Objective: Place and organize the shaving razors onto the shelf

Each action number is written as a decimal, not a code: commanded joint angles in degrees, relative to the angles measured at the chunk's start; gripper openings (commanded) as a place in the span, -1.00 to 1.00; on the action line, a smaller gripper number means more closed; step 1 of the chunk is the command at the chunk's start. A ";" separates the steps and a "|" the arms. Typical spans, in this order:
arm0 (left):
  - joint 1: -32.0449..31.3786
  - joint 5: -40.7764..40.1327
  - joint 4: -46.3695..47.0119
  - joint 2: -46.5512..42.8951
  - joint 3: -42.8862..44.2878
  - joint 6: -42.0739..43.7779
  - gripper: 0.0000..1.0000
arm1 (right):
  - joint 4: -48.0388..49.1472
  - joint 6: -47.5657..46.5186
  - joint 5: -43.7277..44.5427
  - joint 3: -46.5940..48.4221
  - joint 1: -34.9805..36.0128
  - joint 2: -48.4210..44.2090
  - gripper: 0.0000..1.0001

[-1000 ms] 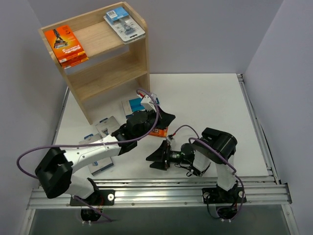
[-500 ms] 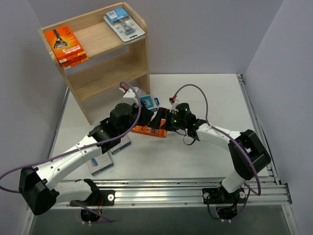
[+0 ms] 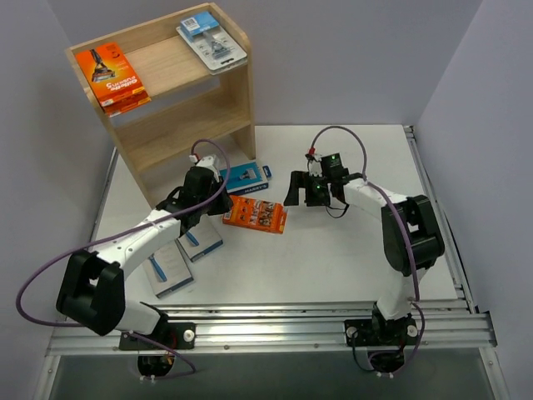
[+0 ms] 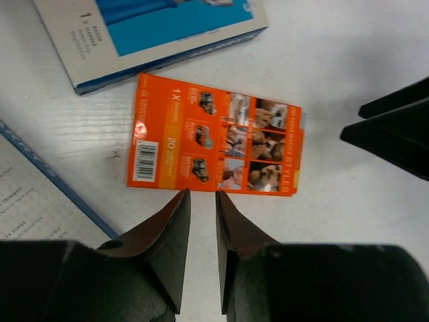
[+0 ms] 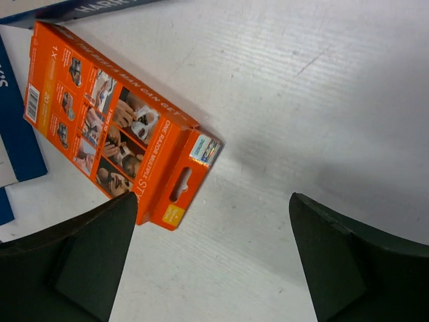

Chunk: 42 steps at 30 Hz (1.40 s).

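Just ahead of left gripper (image 4: 201,196): orange razor box (image 4: 216,143), lying flat
Left jaws: narrowly parted, empty
Right gripper (image 5: 213,201): spread wide, empty

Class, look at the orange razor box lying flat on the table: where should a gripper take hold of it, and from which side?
Grip the orange razor box across its two long edges, near the middle, coming straight down from above. It lies flat and thin on the table, so only its edges offer opposing faces. The wide-open right gripper probably suits.
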 commanded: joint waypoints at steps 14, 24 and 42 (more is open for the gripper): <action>6.71 -0.07 -1.19 14.14 5.88 -0.61 -0.60 | 5.50 -5.92 -18.85 12.89 -2.81 13.50 0.57; 6.71 -1.74 -1.01 19.41 6.23 -2.11 -0.67 | 10.26 -5.47 -26.93 8.77 -1.40 15.43 0.45; 6.01 -3.67 -0.48 23.90 8.34 -2.20 -0.78 | 10.34 -6.71 -30.28 0.07 -0.79 10.52 0.11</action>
